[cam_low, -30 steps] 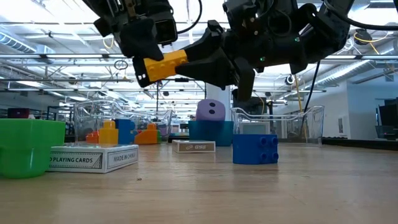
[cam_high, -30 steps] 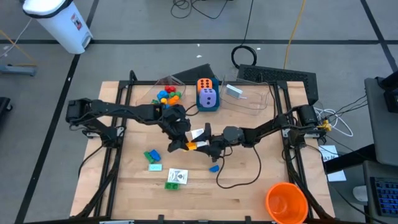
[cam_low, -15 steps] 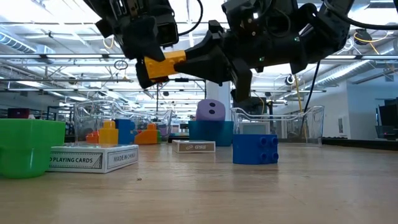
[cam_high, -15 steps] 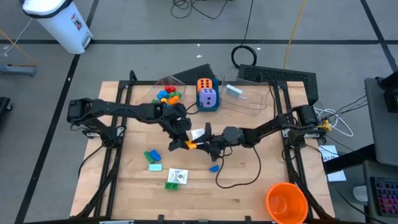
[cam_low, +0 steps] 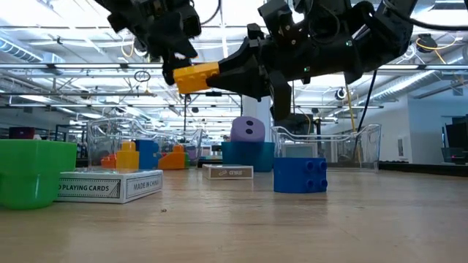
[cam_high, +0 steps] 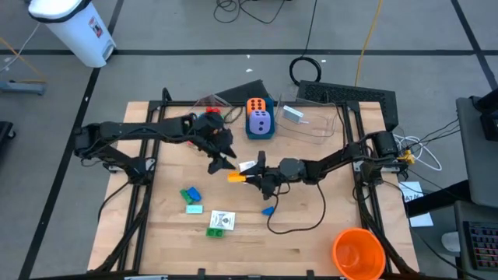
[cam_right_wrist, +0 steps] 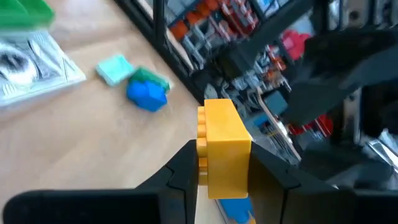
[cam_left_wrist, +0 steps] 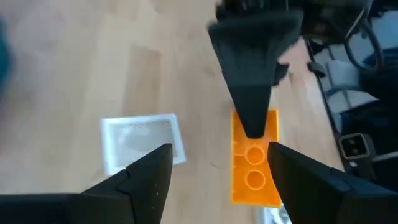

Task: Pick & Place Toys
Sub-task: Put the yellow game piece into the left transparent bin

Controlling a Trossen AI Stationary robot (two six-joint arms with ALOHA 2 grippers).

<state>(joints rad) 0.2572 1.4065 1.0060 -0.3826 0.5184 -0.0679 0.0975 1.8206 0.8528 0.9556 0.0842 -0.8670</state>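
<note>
A yellow-orange brick [cam_low: 191, 77] hangs above the middle of the table with my right gripper [cam_right_wrist: 224, 180] shut on it. My left gripper [cam_left_wrist: 217, 177] stands open just beyond the brick's free end [cam_left_wrist: 254, 177], up and toward the table's left, touching nothing. A blue brick [cam_low: 300, 175] lies on the table below. A green and a blue brick [cam_high: 189, 194] and card packs [cam_high: 222, 221] lie near the front left. An orange die [cam_high: 257, 105] and a purple die [cam_high: 260, 123] sit at the back. My right gripper pinches the brick's two opposite sides [cam_right_wrist: 205, 165] between its two fingers, at the end nearer the table's right. The fingers [cam_low: 234, 69] come in level from the table's right and lie along the brick. The brick is lifted clear, roughly level, sticking out past the fingertips.
Clear tubs [cam_high: 311, 120] stand at the back, and coloured bricks [cam_high: 210, 118] lie at the back left. A white card [cam_left_wrist: 142, 142] lies under the grippers. A playing-card box [cam_low: 110, 185] and a green brick [cam_low: 29, 172] sit near the low camera. A big orange cup [cam_high: 358, 253] stands front right.
My left gripper has opened and let go of the yellow-orange brick, then drawn a little toward the table's back. The brick has stayed where it was, held by my right gripper alone.
</note>
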